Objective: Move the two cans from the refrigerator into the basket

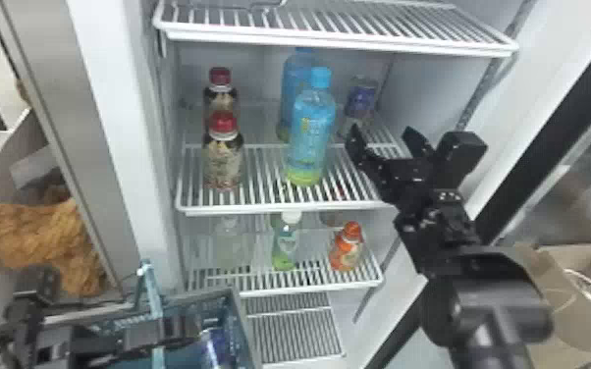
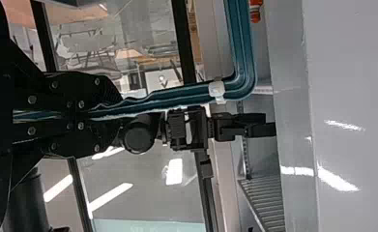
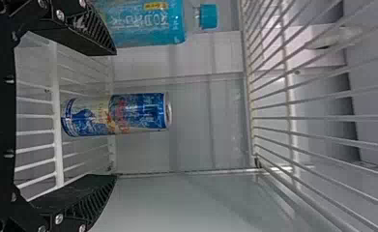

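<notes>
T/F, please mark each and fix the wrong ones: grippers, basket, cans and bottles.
1. The right gripper is open. True.
2. The shelf can lies on its side. False: it stands upright.
3. The left gripper is clamped on the teal handle of the basket. True.
4. The basket holds no can. False: a blue can is inside.
5. The orange bottle stands one shelf below the front blue-capped bottle. True.

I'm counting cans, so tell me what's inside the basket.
In the basket, what looks like a blue can shows in part. The left pincer crosses above, hiding part of the inside, so I can't say what else is there.
</notes>
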You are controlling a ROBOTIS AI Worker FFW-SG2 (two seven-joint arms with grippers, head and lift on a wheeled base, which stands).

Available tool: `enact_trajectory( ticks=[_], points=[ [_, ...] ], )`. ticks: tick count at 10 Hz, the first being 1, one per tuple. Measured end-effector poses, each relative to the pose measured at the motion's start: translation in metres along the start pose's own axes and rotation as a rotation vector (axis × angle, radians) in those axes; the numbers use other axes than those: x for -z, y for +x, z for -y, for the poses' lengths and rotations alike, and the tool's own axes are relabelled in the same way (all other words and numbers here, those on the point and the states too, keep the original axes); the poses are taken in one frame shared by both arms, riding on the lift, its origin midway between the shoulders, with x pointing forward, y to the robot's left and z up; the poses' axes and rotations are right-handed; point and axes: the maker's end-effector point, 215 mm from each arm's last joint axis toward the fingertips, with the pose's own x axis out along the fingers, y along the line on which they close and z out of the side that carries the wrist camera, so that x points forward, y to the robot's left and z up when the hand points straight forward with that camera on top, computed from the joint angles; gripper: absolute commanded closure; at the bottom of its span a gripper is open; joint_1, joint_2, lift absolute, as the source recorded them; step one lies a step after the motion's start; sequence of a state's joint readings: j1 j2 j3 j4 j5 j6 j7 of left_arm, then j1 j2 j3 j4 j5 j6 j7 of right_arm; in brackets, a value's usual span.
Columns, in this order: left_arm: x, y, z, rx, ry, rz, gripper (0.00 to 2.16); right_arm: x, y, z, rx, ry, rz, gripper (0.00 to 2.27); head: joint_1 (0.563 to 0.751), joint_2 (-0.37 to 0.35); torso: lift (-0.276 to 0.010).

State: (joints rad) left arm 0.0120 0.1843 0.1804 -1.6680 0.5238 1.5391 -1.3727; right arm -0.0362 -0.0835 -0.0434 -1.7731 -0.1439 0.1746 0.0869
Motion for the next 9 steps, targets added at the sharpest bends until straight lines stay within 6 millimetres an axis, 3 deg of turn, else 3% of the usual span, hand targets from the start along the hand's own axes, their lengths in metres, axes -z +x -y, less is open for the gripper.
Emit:
enact_trajectory(
  ticks=[6, 9],
  points=[
    [-0.001, 0.002, 0.001, 0.0, 0.002, -0.012, 1.19, 0.012, 0.064, 0.001, -0.007, -0.038, -0.083, 0.15, 0.695, -0.161, -0.025],
    [0.0, 0.003, 0.001, 0.003, -0.001, -0.014, 1.19, 0.024, 0.083, 0.006, -0.004, -0.045, -0.144, 0.16, 0.695, -0.161, -0.025]
  ],
)
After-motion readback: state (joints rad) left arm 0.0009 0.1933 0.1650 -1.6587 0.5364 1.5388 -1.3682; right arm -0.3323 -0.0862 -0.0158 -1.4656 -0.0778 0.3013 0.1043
